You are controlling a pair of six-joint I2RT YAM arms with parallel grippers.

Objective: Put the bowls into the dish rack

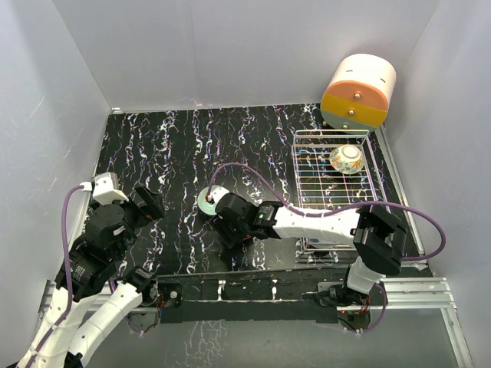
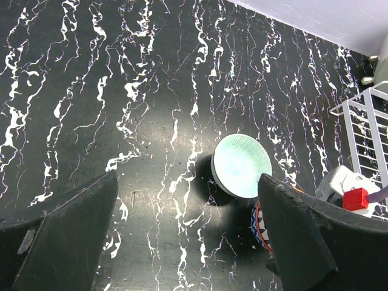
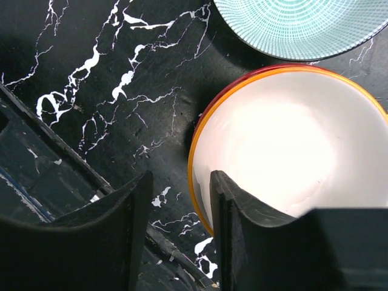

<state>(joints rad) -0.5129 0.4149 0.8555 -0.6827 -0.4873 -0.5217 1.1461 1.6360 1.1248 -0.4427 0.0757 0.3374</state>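
Note:
The red-orange bowl (image 3: 285, 145), white inside, sits on the black marbled table. My right gripper (image 3: 182, 206) is open and straddles its near-left rim, one finger (image 3: 236, 230) inside the bowl and the other outside, apart from the wall. The mint green bowl (image 3: 303, 24) lies just beyond it and shows too in the top view (image 1: 205, 201) and the left wrist view (image 2: 241, 165). A blue-and-white patterned bowl (image 2: 259, 219) peeks out behind my left gripper's right finger. The cream bowl with an orange flower (image 1: 347, 159) sits in the dish rack (image 1: 307, 180). My left gripper (image 2: 188, 182) is open and empty, left of the bowls (image 1: 149, 203).
A cream-and-orange rounded drawer box (image 1: 358, 90) stands behind the rack at the back right. White walls enclose the table on three sides. The right arm (image 1: 314, 222) stretches leftwards in front of the rack. A black rail (image 3: 36, 151) runs along the table's near edge.

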